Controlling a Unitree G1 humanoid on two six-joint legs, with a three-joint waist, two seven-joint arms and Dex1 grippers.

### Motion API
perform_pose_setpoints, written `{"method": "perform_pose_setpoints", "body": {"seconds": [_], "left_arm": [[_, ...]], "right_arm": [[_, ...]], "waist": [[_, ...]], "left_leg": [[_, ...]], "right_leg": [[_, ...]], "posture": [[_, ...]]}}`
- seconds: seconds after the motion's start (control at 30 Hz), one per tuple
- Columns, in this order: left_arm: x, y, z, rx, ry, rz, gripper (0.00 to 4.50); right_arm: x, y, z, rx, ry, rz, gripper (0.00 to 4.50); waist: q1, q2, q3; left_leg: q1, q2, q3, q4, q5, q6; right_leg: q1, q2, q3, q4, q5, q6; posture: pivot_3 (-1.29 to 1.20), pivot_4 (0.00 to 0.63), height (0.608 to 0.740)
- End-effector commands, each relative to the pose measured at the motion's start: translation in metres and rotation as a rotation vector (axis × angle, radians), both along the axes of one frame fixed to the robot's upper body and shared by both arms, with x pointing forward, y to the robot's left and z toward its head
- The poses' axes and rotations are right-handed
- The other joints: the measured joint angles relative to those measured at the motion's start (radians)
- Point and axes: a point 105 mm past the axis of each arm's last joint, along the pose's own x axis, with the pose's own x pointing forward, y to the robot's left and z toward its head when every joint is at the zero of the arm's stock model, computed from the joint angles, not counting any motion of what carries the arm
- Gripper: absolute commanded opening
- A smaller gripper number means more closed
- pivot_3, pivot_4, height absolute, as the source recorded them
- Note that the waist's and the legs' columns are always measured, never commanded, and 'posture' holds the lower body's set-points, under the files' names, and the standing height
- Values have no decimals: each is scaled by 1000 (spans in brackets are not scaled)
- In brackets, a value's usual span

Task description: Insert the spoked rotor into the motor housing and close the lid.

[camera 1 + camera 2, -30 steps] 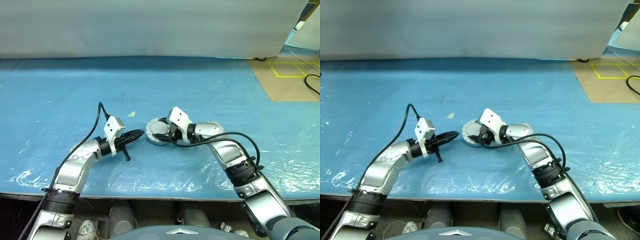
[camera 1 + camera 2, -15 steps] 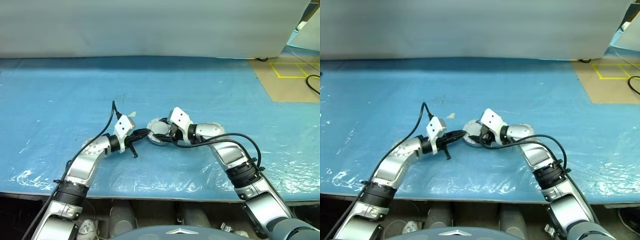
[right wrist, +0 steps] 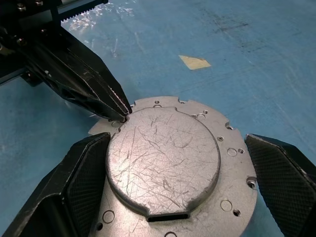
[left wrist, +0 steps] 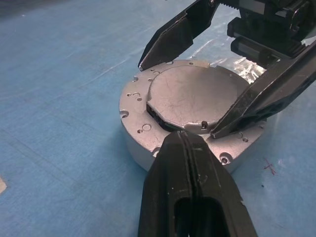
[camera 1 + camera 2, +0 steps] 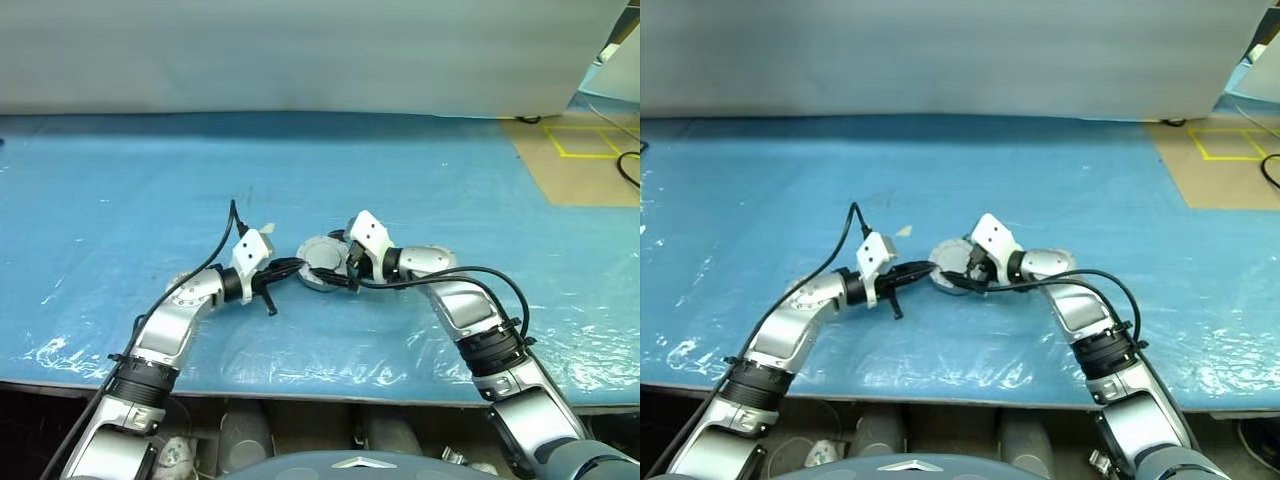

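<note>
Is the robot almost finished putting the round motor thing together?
Nearly, it looks like. The lid already lies flat on the grey motor case, so the shiny wheel can't be seen and is probably inside. Right now the left tool, shut, has its tip at the lid's edge, and the right tool stands open around the lid. What's left: pulling both away.

Lid on motor housing

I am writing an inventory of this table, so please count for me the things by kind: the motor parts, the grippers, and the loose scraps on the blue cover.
Motor housing with lid closed on it: 1
Grippers: 2, left gripper shut, right gripper open around the housing
Tape scrap: 1
Total: 4
</note>
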Motion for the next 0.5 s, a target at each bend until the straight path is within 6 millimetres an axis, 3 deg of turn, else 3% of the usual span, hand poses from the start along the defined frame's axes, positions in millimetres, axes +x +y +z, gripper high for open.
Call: {"method": "perform_pose_setpoints", "body": {"seconds": [0.03, 0.3, 0.5], "left_arm": [[-2, 1, -11, 24, 47, -2, 0], [-2, 0, -11, 17, 52, -3, 0], [-2, 2, -12, 19, 51, 2, 0]], "right_arm": [[-3, -1, 25, 104, -66, 37, 4479], [-3, -10, 38, 174, -79, 36, 4479], [5, -16, 32, 163, -54, -18, 4479]], "waist": [[0, 0, 0], [0, 0, 0], [-1, 0, 0]], "left_leg": [[0, 0, 0, 0, 0, 0], [-4, 0, 0, -1, 0, 0], [-4, 0, 0, 0, 0, 0]], "right_leg": [[-1, 0, 0, 0, 0, 0], [-5, 0, 0, 1, 0, 0], [-5, 0, 0, 1, 0, 0]], "posture": [[0, 150, 740], [0, 150, 740], [0, 150, 740]]}}
